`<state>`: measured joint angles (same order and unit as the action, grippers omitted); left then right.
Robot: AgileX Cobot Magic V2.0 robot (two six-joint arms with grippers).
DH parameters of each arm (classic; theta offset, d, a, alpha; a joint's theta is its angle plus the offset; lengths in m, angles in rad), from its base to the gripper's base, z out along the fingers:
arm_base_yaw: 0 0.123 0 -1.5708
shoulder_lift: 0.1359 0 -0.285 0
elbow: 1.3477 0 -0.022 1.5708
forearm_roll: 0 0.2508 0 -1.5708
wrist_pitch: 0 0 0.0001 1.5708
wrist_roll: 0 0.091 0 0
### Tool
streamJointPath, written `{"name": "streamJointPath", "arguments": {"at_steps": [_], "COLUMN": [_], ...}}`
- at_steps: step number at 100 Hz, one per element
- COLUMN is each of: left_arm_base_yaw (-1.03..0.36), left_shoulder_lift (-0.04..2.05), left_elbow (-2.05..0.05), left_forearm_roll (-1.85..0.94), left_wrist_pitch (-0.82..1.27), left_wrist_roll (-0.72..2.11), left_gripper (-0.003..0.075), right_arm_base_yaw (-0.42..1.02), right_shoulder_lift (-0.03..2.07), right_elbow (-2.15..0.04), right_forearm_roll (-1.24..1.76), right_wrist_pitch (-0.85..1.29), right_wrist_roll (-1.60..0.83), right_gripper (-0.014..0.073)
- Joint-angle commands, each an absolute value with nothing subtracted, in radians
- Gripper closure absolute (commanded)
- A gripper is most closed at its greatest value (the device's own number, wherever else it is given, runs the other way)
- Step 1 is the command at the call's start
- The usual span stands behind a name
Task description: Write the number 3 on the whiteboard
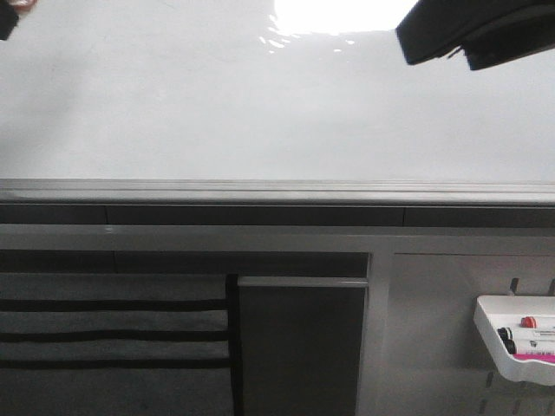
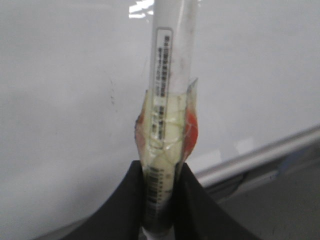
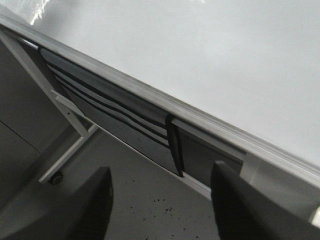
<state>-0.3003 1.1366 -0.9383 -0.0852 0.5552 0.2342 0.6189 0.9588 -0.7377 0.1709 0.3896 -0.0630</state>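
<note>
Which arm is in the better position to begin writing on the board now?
Probably the left. The left gripper is shut on a white barcode-labelled marker in front of the glossy white whiteboard. The right gripper is open and empty.

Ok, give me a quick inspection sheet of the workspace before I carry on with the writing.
Surface: whiteboard glossy, strong glare at the top, no digit visible.
Job's things: marker, white barrel with barcode label and tape, held against the board side; number 3 nothing seen.
Clutter: small white tray with markers, lower right on the stand.
Grippers: left gripper shut on the marker; right gripper open, empty.
Cables: nothing seen.
Surroundings: grey edge rail, grey stand frame below, speckled floor.
</note>
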Motion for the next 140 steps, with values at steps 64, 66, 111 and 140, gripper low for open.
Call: {"name": "streamJointPath", "arguments": {"at_steps": [64,66,111,140], "left_arm_base_yaw": [-0.654,-0.660,-0.688,-0.688], "left_shoulder_lift": [1.081,1.081,1.081,1.081], "left_elbow": [-1.074,-1.074,-1.074,-1.074], "left_forearm_roll": [-0.479,-0.479,-0.479,-0.446], "left_wrist_pitch": [0.988,0.981,0.976,0.967], "left_wrist_roll": [0.922,0.922,0.922,0.940], "left_gripper": [0.0741,0.0741,0.0741,0.0741], "right_arm_base_yaw": [0.578,0.578,0.767,0.777], "right_shoulder_lift": [1.112,1.119,1.213,1.213], "right_elbow": [-1.103,-1.108,-1.154,-1.154], "right_forearm_roll": [0.694,0.700,0.752,0.804], "right_wrist_pitch": [0.977,0.976,0.758,0.760], "right_wrist_roll": [-0.950,-0.981,-1.335,-1.335], "right_gripper": [0.0206,0.0206,0.0206,0.0207]}}
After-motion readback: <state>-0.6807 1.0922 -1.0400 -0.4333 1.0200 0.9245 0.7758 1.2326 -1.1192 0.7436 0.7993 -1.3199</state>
